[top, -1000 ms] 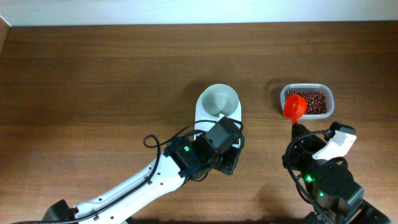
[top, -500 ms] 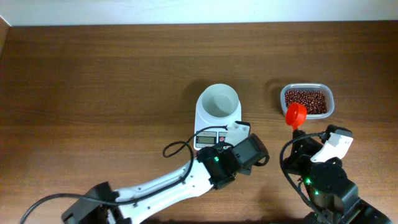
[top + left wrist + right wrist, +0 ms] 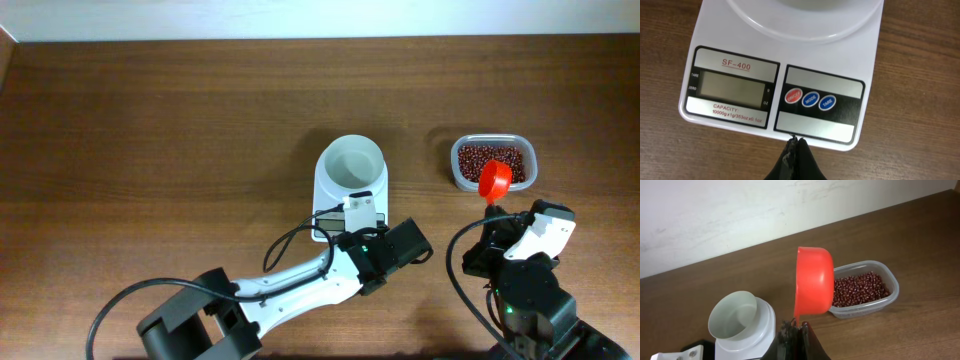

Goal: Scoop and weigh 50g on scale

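The white scale stands mid-table with a white bowl on its platform; the bowl looks empty. Its LCD shows no reading. My left gripper is shut and empty, its tips at the scale's front edge just below the red button. My right gripper is shut on the handle of an orange-red scoop. The scoop is tipped on its side over the near edge of the clear tub. Dark red-brown beans fill the tub. The scoop's inside is hidden.
The tub sits right of the scale, a short gap between them. The left arm and its cable lie across the table in front of the scale. A pale wall edge runs along the table's far side.
The left gripper swung off to the scale's right front, then came back to its front edge. The right gripper carried the scoop slightly toward the front and then right, onto the tub's near edge.
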Controlling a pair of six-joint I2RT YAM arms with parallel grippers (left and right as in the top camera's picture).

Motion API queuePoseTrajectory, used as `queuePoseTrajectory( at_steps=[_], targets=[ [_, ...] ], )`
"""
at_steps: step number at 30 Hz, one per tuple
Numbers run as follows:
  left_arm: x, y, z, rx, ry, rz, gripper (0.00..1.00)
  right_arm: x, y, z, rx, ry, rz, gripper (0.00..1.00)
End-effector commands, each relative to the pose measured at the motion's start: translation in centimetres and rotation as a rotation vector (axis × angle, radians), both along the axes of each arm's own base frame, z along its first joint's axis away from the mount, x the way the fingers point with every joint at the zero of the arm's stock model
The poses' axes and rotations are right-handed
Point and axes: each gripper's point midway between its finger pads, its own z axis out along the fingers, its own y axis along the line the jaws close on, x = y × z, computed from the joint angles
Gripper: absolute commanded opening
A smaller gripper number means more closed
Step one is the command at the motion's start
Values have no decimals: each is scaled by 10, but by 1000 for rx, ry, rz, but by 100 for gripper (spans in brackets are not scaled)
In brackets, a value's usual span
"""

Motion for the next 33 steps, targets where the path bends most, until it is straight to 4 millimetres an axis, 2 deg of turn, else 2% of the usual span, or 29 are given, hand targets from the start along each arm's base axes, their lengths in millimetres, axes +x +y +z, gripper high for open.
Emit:
queuePoseTrajectory(
  at_steps=[1,7,17,20,22,33],
  targets=[
    [8,4,-7,17,-18,30,0,-1,2,9,11,-19,15,4],
    [18,9,-18,10,9,62,0,-1,2,9,10,-19,15,4],
    [28,3,-25,-24,-5,73,0,-1,6,8,19,-11,39,4],
    [34,6,-27,-30,-4,92,0,-1,6,8,19,-11,39,4],
    [34,5,-33,-33,6,92,0,-1,6,8,19,-11,39,4],
    [35,3,-36,-36,9,90,0,-2,6,6,14,-5,39,4]
  ],
)
